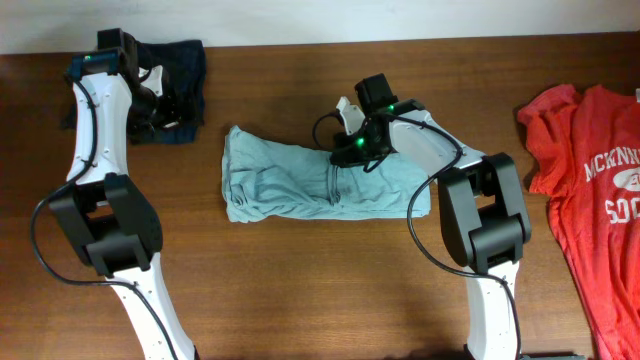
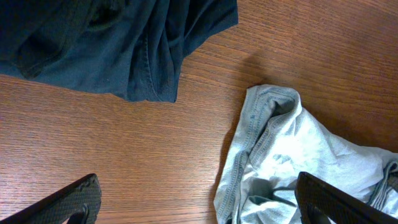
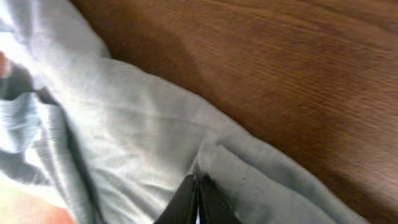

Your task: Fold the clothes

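The pale grey-teal T-shirt [image 1: 290, 182] lies bunched into a long strip across the middle of the table. My right gripper [image 1: 341, 154] is down on its upper right part. In the right wrist view its fingers [image 3: 198, 182] are shut, pinching a fold of the pale shirt [image 3: 143, 130]. The red T-shirt [image 1: 590, 170] with white lettering lies spread at the far right edge. My left gripper [image 1: 165, 100] hovers at the back left and stands wide open [image 2: 198, 186] over bare wood, with nothing between its fingers. The pale shirt's hem [image 2: 273, 155] shows beside its right finger.
A dark navy garment [image 1: 175, 80] lies crumpled at the back left corner under the left arm, also seen as dark cloth [image 2: 112, 43] in the left wrist view. Bare wooden table [image 1: 300, 290] runs along the front, and between the pale and red shirts.
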